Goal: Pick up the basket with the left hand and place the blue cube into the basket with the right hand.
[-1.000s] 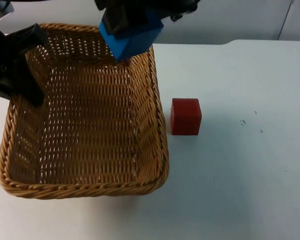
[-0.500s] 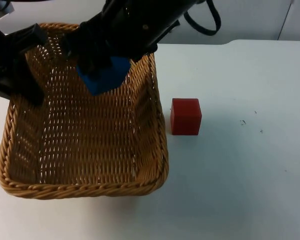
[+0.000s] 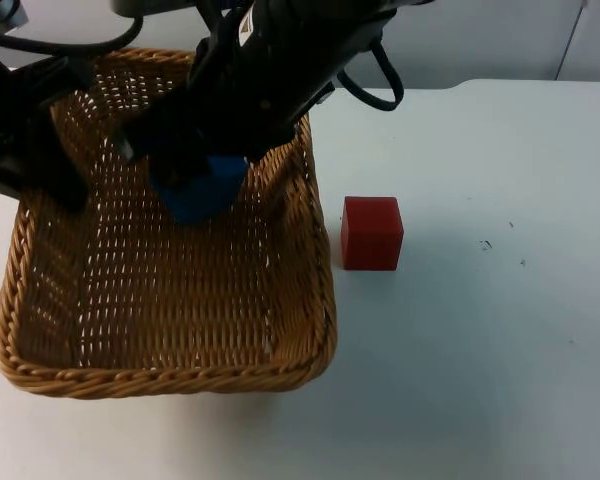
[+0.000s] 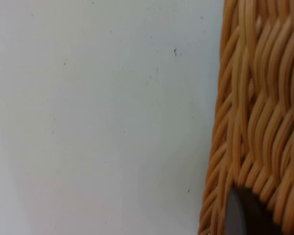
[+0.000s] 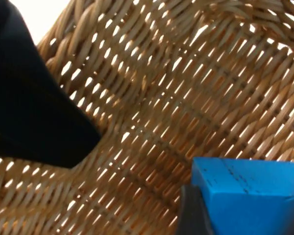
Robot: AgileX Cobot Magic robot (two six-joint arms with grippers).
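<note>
One basket (image 3: 170,375) clenched by left end effector (image 3: 30,150), right end effector (image 3: 185,175) grasping one blue cube (image 3: 195,195), one red cube (image 3: 371,233)

Top cam looks down and forward on the table (image 3: 500,380). Left wrist cam sits v. close at the wicker basket (image 4: 257,122) rim. Right wrist cam looks into the same basket, close; top cam shares it.

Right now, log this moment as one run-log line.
left hand: holds basket by rim | right hand: over basket, shut on blue cube | red cube: on table beside basket | step: release pending
</note>
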